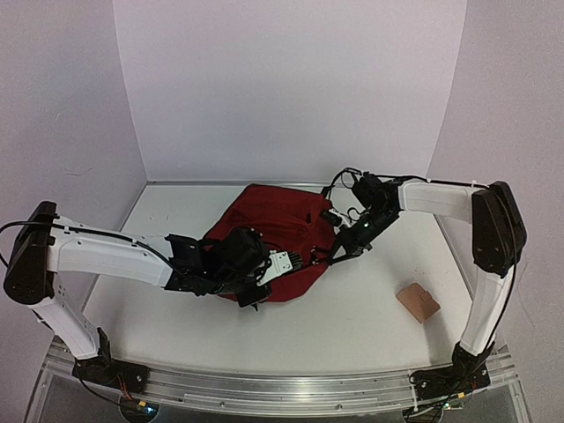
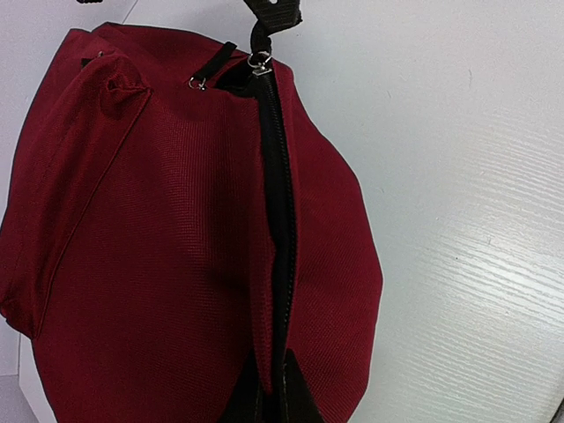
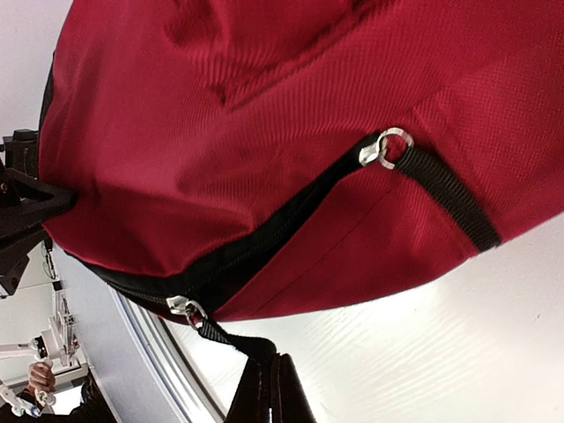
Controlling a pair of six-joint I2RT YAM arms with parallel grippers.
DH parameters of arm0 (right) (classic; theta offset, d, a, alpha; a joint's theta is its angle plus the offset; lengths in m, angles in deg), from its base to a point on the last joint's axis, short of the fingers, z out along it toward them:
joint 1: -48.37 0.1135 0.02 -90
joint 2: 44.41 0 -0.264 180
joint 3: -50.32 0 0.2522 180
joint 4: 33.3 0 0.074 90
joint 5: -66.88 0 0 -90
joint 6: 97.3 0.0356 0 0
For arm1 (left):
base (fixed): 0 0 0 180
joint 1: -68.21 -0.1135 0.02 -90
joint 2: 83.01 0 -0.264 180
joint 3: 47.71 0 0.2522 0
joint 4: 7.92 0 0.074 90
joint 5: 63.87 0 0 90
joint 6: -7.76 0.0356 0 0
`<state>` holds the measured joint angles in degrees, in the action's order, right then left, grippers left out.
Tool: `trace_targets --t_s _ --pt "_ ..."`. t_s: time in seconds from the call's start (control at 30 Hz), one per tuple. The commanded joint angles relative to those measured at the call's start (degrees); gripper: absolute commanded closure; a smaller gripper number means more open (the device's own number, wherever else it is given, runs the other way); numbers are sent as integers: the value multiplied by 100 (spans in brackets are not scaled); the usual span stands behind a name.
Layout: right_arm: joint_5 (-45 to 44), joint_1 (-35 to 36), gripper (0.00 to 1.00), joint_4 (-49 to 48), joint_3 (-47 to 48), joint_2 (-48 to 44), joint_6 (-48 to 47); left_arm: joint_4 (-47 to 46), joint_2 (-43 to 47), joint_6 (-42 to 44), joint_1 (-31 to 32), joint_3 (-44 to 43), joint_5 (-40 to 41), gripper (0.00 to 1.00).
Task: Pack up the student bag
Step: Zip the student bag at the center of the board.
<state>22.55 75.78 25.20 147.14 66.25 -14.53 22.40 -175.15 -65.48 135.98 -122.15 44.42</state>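
Student bag [image 1: 273, 225], dark red woven fabric, soft and bulging, lies on the white grained bench [image 1: 370, 317] between both hands; left hand [image 2: 273, 397] clamps its fabric beside the black zip [image 2: 280, 220], right hand [image 3: 271, 392] pinches the flat webbing pull [image 3: 220, 335]

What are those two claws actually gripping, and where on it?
Both grip the student bag: the right gripper pinches the black pull tab of its zip; the left gripper pinches the fabric at the zip, farther along.
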Motion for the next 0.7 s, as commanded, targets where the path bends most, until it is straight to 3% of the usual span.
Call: trace_targets --t_s 0.0,0.23,0.5,0.67 --pt "-702 -269 100 52 502 385 -207 595 407 -224 16 182 40 100" --pt "-947 -450 100 44 1112 1193 -225 816 384 -368 40 257 -90 100" --pt "-877 -503 100 38 1022 1317 -207 908 613 -480 95 587 -68 100" --pt "-1104 -829 100 29 1554 1503 -22 904 563 -659 96 715 -40 100"
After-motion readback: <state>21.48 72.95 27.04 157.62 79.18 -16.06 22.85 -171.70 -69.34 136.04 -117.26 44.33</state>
